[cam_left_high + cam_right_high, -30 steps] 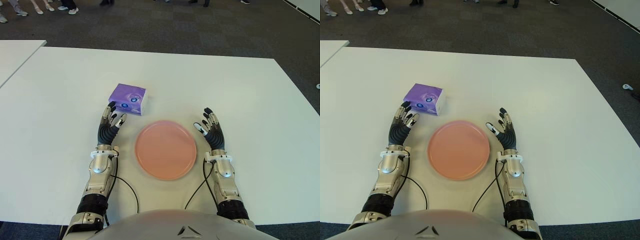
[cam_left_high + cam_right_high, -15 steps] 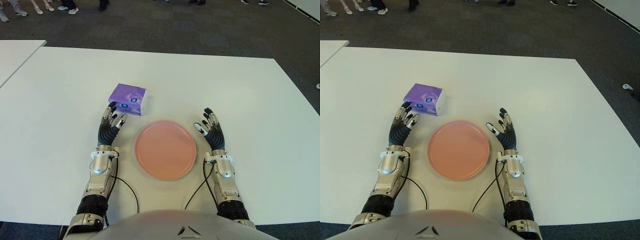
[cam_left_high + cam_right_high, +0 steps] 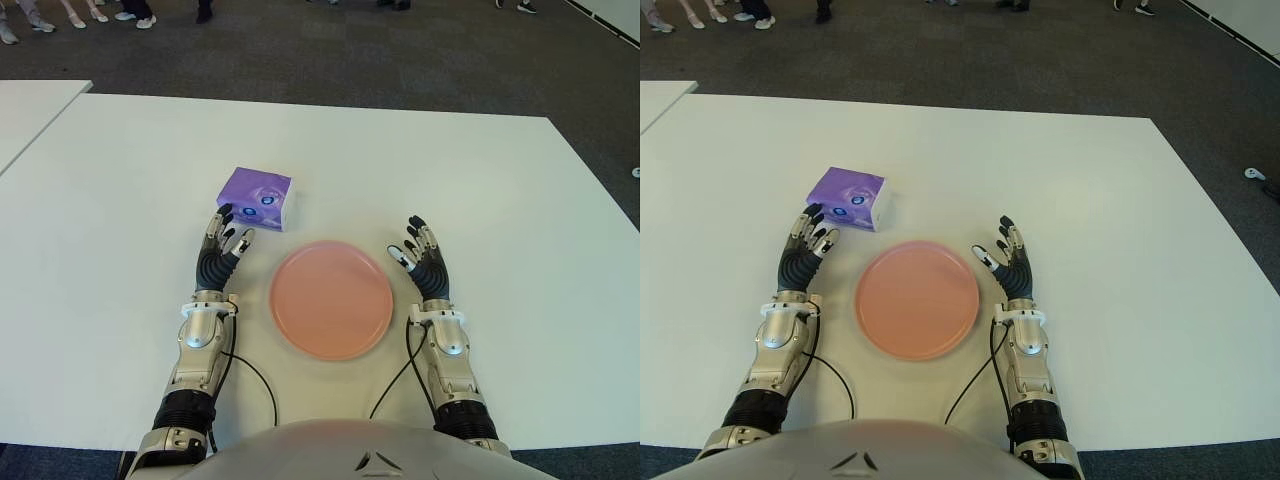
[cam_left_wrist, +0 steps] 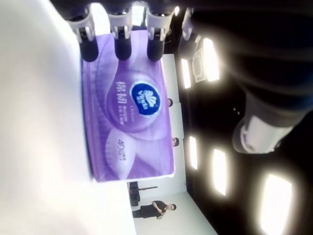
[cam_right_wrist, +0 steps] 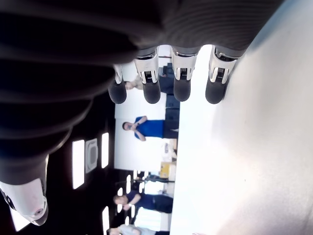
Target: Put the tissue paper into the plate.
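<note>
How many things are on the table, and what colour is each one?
Purple: 1, the tissue pack
Pink: 1, the plate
Total: 2 things on the white table. The left hand and right hand hold nothing.

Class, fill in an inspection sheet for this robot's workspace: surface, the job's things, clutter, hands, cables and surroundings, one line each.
Surface: white rectangular table, bare apart from the items below; a second white table shows at the robot's far left.
Job's things: purple plastic-wrapped tissue pack lies on the table, beyond and left of the round pink plate, which holds nothing.
Clutter: nothing seen.
Hands: left hand open, fingertips just short of the pack; right hand open, right of the plate, holding nothing.
Cables: black cables run along the table from each wrist toward the robot's body.
Surroundings: dark grey carpet; people's shoes at the far edge.
</note>
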`<state>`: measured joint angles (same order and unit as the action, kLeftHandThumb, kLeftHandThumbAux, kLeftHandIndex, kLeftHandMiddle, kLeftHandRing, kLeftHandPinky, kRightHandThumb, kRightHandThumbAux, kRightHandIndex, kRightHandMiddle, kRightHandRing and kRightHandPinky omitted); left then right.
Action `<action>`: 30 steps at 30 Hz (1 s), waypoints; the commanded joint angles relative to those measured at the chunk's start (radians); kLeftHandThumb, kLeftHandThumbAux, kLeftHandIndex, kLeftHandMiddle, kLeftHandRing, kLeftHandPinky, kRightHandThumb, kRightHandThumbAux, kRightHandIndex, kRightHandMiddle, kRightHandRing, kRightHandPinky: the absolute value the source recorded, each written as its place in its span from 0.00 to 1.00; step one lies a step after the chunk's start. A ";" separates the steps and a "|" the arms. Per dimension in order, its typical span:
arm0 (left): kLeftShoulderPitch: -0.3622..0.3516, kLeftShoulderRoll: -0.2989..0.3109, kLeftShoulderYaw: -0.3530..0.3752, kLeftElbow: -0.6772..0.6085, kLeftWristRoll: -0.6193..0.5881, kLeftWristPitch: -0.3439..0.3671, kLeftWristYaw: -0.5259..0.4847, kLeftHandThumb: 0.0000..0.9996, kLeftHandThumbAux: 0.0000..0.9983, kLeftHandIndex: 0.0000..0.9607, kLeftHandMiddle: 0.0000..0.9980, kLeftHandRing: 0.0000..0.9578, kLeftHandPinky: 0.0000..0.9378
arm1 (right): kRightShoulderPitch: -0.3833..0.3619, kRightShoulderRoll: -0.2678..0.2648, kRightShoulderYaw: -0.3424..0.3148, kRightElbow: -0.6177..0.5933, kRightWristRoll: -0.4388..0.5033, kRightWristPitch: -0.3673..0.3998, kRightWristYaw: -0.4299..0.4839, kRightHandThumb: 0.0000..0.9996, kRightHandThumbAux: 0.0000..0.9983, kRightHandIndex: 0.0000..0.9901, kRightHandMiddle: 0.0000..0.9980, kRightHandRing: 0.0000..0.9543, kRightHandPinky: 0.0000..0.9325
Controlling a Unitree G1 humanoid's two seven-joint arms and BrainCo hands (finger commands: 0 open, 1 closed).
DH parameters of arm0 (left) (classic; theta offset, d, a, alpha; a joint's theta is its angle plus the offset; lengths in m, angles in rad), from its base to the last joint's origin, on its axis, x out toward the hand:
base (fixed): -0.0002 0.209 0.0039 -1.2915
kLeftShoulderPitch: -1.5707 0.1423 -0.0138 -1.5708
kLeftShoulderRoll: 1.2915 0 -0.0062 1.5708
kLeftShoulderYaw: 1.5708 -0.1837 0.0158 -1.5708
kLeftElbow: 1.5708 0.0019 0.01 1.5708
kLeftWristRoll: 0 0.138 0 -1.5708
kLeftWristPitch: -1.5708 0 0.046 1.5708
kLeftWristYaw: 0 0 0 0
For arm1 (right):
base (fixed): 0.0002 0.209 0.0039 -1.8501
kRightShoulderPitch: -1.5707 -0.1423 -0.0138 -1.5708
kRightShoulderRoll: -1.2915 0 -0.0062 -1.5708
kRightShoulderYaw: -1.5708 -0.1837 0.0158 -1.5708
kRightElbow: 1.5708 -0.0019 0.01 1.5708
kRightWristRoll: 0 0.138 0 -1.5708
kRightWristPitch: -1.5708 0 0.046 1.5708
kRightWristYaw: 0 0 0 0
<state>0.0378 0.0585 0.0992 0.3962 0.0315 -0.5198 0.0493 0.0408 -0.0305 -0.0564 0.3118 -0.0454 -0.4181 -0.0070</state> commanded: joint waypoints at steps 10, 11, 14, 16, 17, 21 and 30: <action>-0.136 0.167 0.082 -0.160 0.113 -0.015 0.067 0.00 0.54 0.00 0.00 0.00 0.00 | -0.009 0.008 0.002 0.057 0.003 0.014 -0.013 0.00 0.60 0.00 0.00 0.00 0.00; -0.139 0.174 0.085 -0.162 0.125 -0.023 0.077 0.00 0.54 0.00 0.00 0.00 0.00 | -0.010 0.008 0.002 0.059 0.002 0.014 -0.014 0.00 0.59 0.00 0.00 0.00 0.00; -0.159 0.198 0.091 -0.152 0.163 -0.055 0.109 0.00 0.53 0.00 0.00 0.00 0.00 | -0.018 0.007 0.002 0.072 0.000 0.011 -0.018 0.00 0.59 0.00 0.00 0.00 0.00; -0.204 0.222 0.095 -0.119 0.173 -0.076 0.121 0.00 0.53 0.00 0.00 0.00 0.00 | -0.021 0.006 0.001 0.080 0.000 0.008 -0.020 0.00 0.59 0.00 0.00 0.00 0.00; -0.230 0.235 0.097 -0.101 0.181 -0.089 0.131 0.00 0.53 0.00 0.00 0.00 0.00 | -0.022 0.005 0.001 0.083 0.000 0.006 -0.020 0.00 0.59 0.00 0.00 0.00 0.00; -0.308 0.270 0.100 -0.023 0.205 -0.129 0.158 0.00 0.52 0.00 0.00 0.00 0.00 | -0.027 0.001 0.001 0.093 0.001 0.000 -0.019 0.00 0.58 0.00 0.00 0.00 0.00; -0.437 0.364 0.078 0.087 0.283 -0.209 0.207 0.02 0.51 0.00 0.00 0.00 0.00 | -0.031 -0.002 0.001 0.105 0.008 -0.018 -0.007 0.00 0.56 0.00 0.00 0.00 0.00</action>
<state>-0.3806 0.4038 0.1917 0.4545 0.2786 -0.7035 0.2426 -0.0113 -0.0335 -0.0566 0.3809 -0.0463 -0.4559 -0.0190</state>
